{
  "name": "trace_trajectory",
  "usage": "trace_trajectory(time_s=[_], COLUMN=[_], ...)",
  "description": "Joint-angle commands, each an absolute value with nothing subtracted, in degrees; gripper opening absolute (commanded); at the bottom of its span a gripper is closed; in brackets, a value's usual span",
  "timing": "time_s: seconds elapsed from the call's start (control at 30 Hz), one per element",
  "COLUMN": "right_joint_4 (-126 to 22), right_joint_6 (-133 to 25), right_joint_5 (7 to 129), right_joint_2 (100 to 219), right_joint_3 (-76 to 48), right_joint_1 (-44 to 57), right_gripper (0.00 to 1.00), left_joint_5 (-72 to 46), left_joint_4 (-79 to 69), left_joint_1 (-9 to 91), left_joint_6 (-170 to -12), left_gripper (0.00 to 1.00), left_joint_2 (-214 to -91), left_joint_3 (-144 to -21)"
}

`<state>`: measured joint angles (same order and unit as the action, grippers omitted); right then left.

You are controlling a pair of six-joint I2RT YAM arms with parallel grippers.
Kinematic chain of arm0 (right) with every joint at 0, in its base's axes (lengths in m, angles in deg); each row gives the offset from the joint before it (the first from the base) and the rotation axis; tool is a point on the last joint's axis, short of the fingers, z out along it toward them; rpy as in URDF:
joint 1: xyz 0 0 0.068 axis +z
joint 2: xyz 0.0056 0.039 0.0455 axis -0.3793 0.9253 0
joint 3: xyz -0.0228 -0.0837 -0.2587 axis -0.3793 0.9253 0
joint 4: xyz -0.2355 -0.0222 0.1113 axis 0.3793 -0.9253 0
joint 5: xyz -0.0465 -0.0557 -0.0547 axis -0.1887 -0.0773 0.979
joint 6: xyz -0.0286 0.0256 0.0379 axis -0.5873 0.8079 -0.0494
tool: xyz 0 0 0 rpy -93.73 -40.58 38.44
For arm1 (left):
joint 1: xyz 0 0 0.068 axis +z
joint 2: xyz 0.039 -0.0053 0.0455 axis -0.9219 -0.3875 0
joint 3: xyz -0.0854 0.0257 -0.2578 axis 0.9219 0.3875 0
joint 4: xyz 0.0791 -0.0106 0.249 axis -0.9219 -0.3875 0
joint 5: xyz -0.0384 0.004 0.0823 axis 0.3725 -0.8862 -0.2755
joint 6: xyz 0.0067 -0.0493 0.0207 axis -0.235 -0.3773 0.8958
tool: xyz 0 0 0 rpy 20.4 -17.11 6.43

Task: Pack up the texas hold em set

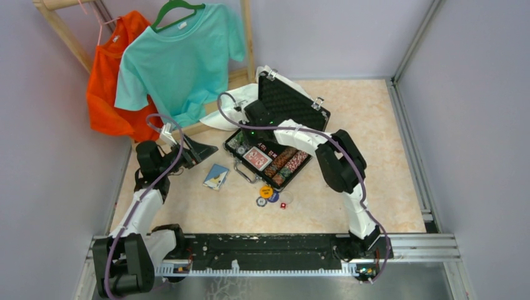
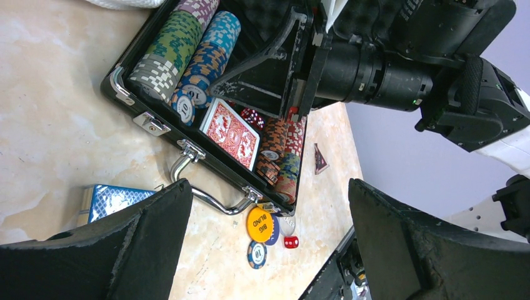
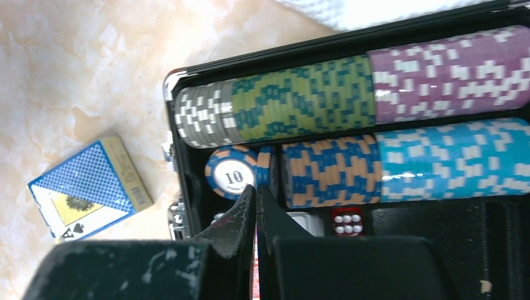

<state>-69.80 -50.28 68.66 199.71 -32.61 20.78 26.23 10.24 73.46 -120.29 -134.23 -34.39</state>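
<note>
Mid-table, the black case (image 1: 294, 106) lies open with its lid up. Packed so far: chip rows (image 3: 375, 131), red deck (image 2: 230, 132), boxed die (image 3: 347, 221). Still on the table: blue deck (image 1: 216, 176), Big Blind button (image 2: 259, 223), loose chip (image 2: 257, 254), stray red die (image 2: 291, 241). After those, lid and latches. Right gripper (image 3: 255, 190) is pinched shut over the tray with nothing seen in it. Left gripper (image 1: 200, 150) is spread wide and empty. Only the left wrist view reads the button text. Both wrist views show the "10" chip (image 3: 232, 175) face-on.
</note>
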Motion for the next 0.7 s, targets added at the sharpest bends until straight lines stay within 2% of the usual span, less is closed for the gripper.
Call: trace_trajectory(time_s=[0.0,0.3,0.53,0.6,0.67], right_joint_4=[-69.49,-69.05,-65.40,-64.01,-63.80], right_joint_6=[-51.11,-51.02,-50.24,-49.75,-49.46], right_joint_5=[68.03,70.73,73.15,74.42,75.32], right_joint_2=[197.20,196.40,188.02,183.74,179.09], right_joint_3=[-36.57,-36.13,-28.41,-23.69,-19.03], right_joint_1=[23.71,24.49,24.47,24.47,24.53], right_gripper=[0.00,0.00,0.00,0.06,0.16], left_joint_5=[26.97,27.19,27.41,25.26,19.82], left_joint_4=[11.90,11.73,11.99,10.62,6.34], left_joint_1=[73.95,73.91,73.74,72.48,69.87], left_joint_6=[-120.10,-120.07,-119.58,-118.08,-115.19], left_gripper=[0.99,0.99,0.99,0.99,0.99], left_joint_2=[-134.26,-134.36,-134.20,-133.01,-131.21], left_joint_3=[-33.98,-34.19,-34.22,-34.68,-35.89])
